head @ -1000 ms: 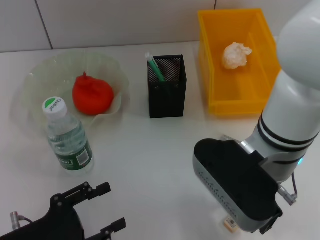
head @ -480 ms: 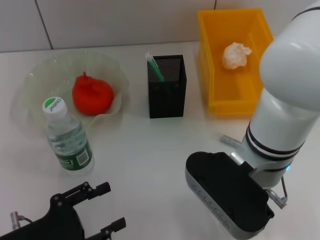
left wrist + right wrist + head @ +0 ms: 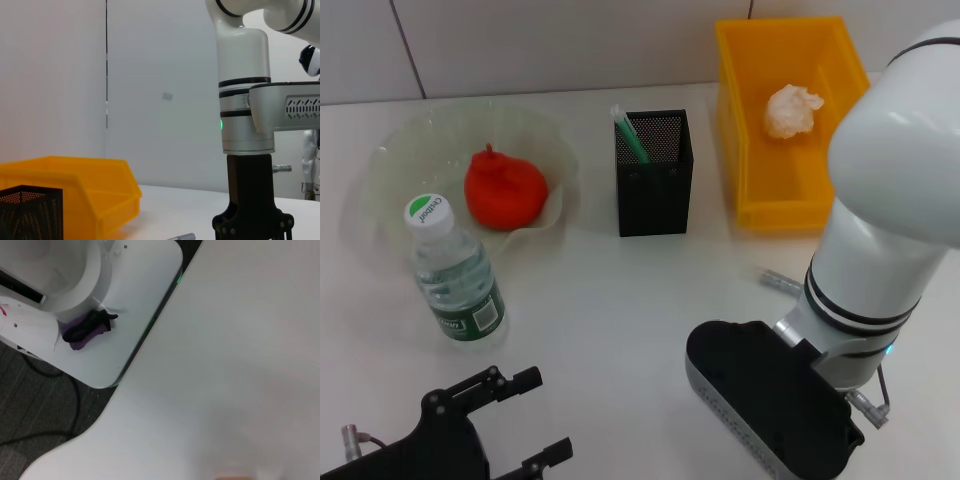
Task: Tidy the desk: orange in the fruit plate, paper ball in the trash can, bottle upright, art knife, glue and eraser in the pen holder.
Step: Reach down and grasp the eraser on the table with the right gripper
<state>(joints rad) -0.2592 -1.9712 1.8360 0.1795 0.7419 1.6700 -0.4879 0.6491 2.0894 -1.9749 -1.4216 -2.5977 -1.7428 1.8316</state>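
**Right arm low at the near desk edge**

I see the right gripper (image 3: 772, 415) at lower right of the head view; whether its fingers are apart, I cannot tell. The left gripper (image 3: 525, 415) sits lower left, fingers apart. The orange (image 3: 505, 187) lies in the plate (image 3: 410, 150), the bottle (image 3: 455, 275) stands upright, the paper ball (image 3: 793, 110) is in the yellow bin (image 3: 752, 120).
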